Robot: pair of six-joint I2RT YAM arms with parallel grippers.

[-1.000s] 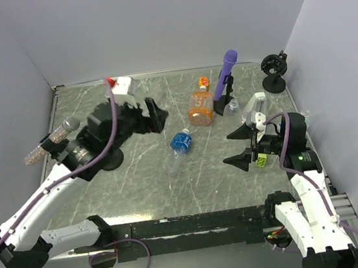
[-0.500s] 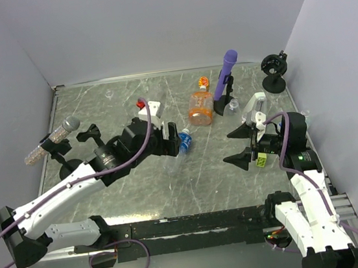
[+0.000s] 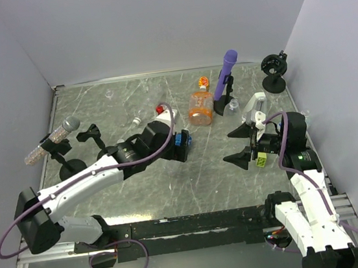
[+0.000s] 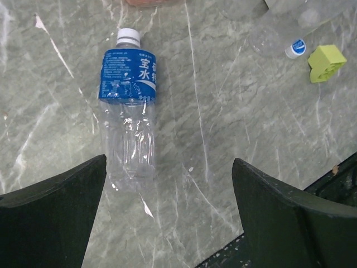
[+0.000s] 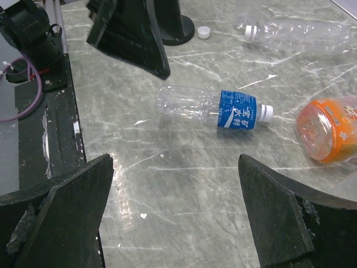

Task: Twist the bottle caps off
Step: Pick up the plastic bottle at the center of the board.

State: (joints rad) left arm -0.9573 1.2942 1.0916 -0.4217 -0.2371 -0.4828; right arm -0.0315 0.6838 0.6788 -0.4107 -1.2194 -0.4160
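Nearest the arm bases, the right tool (image 3: 231,147) hangs over the right side of the tabletop (image 3: 140,191), jaws spread wide with nothing between them. A little farther in and to its left, the left tool (image 4: 169,167) is equally wide open and empty, poised well above the blue-label bottle (image 4: 128,111). That bottle lies on its side on the stone, its clear base, in the left wrist view, just beside one finger (image 4: 56,212) and well apart from the other. Its white cap (image 4: 128,37) is on the neck and points away from the bases, toward the orange bottle (image 3: 200,110). Off to one side in the left wrist view, a small white-and-blue cap (image 4: 295,48) lies just beside a yellow-green block (image 4: 326,62). The orange bottle lies beyond, its orange-yellow cap (image 3: 203,82) at the far end. In the right wrist view a clear bottle (image 5: 295,30) lies on its side farther off, with a loose white cap (image 5: 203,32) near it. A purple stick (image 3: 226,72) leans in a black holder at the back
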